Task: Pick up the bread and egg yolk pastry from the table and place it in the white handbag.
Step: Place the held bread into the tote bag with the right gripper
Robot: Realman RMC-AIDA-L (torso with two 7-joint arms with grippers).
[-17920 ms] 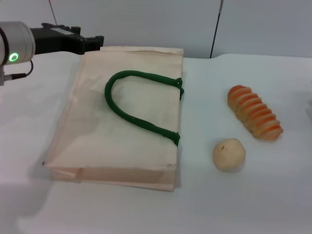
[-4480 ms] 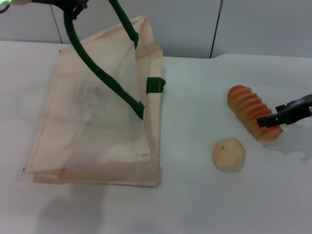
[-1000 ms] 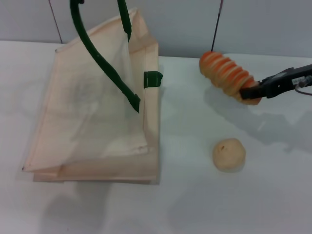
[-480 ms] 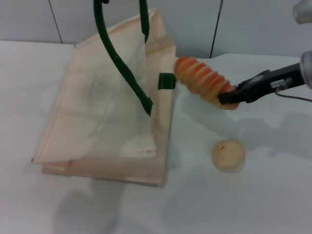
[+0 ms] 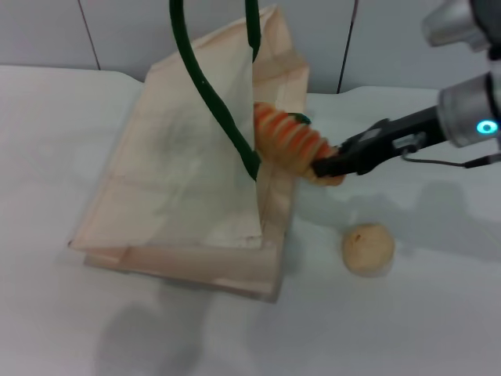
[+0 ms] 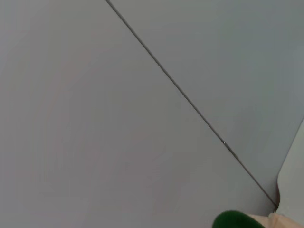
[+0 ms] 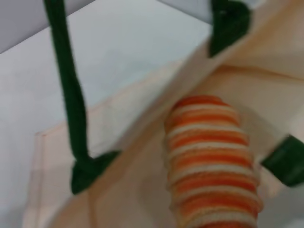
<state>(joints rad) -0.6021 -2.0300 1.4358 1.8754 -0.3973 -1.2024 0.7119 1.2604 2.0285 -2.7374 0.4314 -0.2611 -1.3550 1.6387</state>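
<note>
White surface (image 5: 438, 329) spreads under everything, grey panelled wall (image 5: 47, 31) behind.

Head view: right end effector (image 5: 322, 168) reaches in from the right, closed on the near end of the bread (image 5: 288, 141). Loaf sticks out ahead of its tips, far end poking into the mouth of the white handbag (image 5: 176, 184), at the lifted edge. Bag's green handles (image 5: 207, 86) run up out of frame; left end effector not in view here. Egg yolk pastry (image 5: 368, 248) sits on the surface below and just right of the right end effector, well apart from the bag.

Left wrist view: mostly grey wall (image 6: 118, 104); a bit of green handle (image 6: 235, 221) at the frame edge. Own fingers not shown, grip cannot be told.

Right wrist view: ridged bread (image 7: 211, 159) straight ahead of the end effector, over cream bag cloth (image 7: 128, 190), green handle (image 7: 66, 90) and tabs around it.
</note>
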